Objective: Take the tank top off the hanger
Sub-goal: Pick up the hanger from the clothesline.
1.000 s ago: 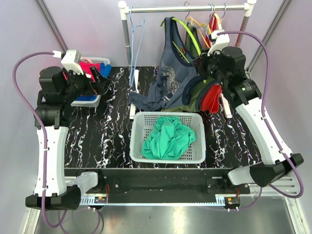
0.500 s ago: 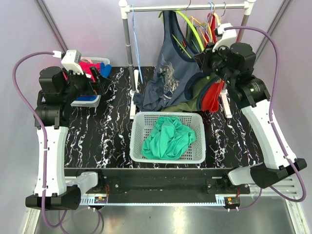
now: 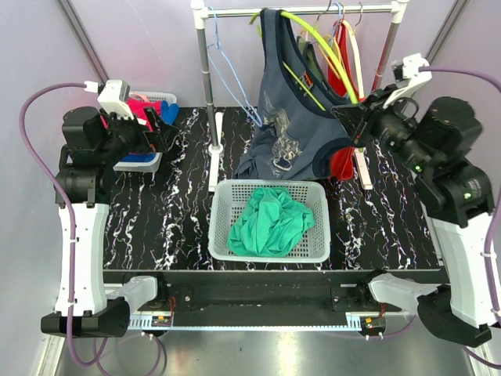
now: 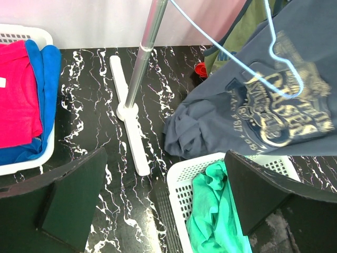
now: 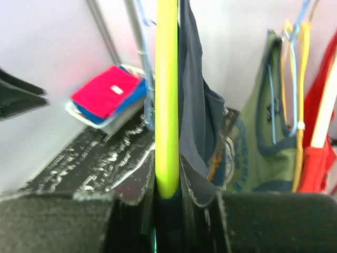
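The black marbled table (image 3: 156, 227) carried a white clothes rack (image 3: 297, 12) along its far edge. From the rack's rail hung the navy tank top (image 3: 286, 125), on its lime hanger (image 5: 167, 105), with its printed front facing the arms and its hem bunched on the table just behind the far rim of the white basket (image 3: 223, 227). That basket sat at the middle of the table, toward the near edge, holding a crumpled green garment (image 3: 270, 223). An olive tank top (image 5: 258, 153) and a red garment (image 3: 342, 160) hung just right of the navy one. A smaller basket (image 3: 160, 97) with folded pink and blue clothes (image 4: 21, 95) stood at the far left corner. The lime hanger slanted down from the rail to the right, its lower end clamped in the right gripper (image 5: 167, 203), navy fabric pressed against it there. The left gripper (image 4: 166, 205) hovered over the table's left side with its fingers spread wide, grasping nothing.
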You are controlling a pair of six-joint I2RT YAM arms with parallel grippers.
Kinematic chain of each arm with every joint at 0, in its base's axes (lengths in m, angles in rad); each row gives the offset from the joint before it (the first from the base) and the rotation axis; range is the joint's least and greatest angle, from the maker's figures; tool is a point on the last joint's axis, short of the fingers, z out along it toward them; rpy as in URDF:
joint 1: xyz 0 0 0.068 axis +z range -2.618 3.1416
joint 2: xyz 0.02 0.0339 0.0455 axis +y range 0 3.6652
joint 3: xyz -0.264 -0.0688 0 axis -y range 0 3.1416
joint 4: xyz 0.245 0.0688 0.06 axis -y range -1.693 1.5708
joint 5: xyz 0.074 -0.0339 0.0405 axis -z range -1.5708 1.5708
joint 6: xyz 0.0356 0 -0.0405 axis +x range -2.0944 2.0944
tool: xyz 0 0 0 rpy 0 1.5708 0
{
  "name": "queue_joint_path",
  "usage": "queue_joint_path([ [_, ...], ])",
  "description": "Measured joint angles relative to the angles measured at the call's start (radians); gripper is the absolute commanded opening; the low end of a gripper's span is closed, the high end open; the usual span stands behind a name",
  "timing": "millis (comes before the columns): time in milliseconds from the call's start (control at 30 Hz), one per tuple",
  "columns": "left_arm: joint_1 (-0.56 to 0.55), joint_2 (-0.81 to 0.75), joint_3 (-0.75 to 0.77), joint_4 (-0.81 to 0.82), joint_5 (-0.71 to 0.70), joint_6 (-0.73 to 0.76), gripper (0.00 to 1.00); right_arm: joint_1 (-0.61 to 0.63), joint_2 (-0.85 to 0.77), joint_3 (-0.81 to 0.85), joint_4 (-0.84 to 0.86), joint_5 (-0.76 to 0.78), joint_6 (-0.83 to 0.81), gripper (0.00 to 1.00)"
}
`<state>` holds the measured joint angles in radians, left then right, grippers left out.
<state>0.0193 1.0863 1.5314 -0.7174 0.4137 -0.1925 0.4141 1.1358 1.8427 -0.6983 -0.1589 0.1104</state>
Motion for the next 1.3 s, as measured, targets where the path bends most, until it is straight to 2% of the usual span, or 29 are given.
queue_joint_path([
  [200,0.0,0.0,0.0,0.0,0.0,0.0,0.99,0.0,-0.004,0.051,-0.031,-0.08,0.018,0.0],
  [433,0.0,0.0,0.0,-0.002,0.0,0.0,0.99,0.0,-0.015,0.117,-0.107,-0.09,0.017,0.0],
  [700,0.0,-0.001,0.0,-0.002,0.001,-0.018,0.99,0.0,-0.005,0.457,-0.106,-0.16,0.043,0.0],
  [833,-0.001,-0.005,0.0,-0.008,0.001,-0.018,0.99,0.0,-0.023,0.539,-0.067,-0.207,0.06,0.0],
  [1067,-0.001,-0.011,0.007,-0.027,0.004,-0.018,0.99,0.0,-0.061,0.504,-0.049,-0.247,0.07,0.0],
  [1300,-0.003,-0.014,0.015,-0.041,0.037,-0.018,0.99,0.0,-0.086,0.33,-0.08,-0.256,0.051,0.0],
])
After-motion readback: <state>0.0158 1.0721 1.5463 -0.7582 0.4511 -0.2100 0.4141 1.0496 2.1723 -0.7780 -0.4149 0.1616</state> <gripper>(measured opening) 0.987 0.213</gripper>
